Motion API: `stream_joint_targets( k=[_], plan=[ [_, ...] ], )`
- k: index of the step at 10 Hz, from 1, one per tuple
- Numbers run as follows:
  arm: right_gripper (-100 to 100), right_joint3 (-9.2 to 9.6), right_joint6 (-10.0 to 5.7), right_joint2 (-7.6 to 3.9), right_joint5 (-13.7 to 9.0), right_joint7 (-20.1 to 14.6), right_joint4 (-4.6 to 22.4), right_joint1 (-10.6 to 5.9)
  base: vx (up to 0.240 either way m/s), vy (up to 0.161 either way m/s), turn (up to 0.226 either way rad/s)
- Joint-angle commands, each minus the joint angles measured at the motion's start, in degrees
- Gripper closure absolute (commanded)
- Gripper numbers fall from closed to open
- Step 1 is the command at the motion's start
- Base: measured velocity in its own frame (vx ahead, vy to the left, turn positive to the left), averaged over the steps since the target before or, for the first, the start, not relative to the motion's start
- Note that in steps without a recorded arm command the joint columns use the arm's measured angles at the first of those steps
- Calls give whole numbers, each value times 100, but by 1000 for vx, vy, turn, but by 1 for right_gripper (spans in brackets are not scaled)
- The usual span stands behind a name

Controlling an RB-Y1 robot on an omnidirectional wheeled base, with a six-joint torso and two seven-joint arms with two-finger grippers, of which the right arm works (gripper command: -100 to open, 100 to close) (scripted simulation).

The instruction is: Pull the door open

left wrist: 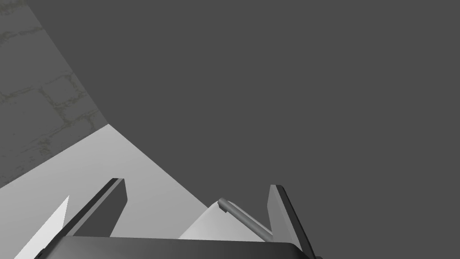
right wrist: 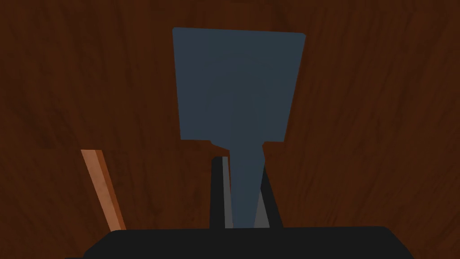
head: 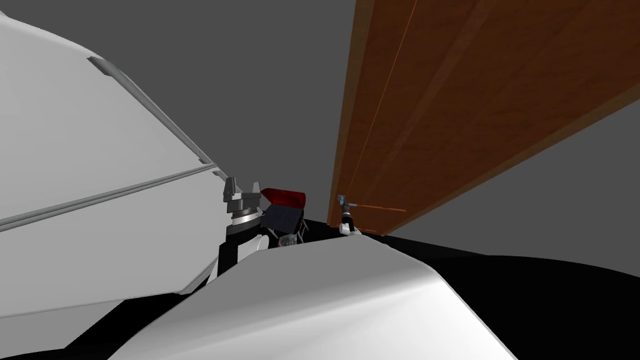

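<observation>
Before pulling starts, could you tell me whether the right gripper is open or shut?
Shut: the right gripper presses both sides of the blue-grey handle on the brown door.

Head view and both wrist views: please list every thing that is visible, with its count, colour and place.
Door: one, brown wood, ahead on my right.
Door handle: one, dark blue-grey, on the door.
White furniture unit: one, with grey bar handles, on my left.
Red-topped dark object: one, between the unit and the door; kind unclear.
Walls: grey, behind the door and the unit.
Black area: one, low on my right.
Left claw: one, light grey, open, beside the unit.
Right claw: one, shut on the door handle.
</observation>
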Motion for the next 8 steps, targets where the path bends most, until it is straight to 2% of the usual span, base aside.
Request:
stream_joint_targets(
  k=[1,4,8],
  plan=[
    [100,5,5,0,5,4,11,13,-30,3,7],
    [100,5,5,0,5,4,11,13,-9,0,2],
    [100,8,5,-67,3,-13,22,30,-170,-2,67]
  ],
)
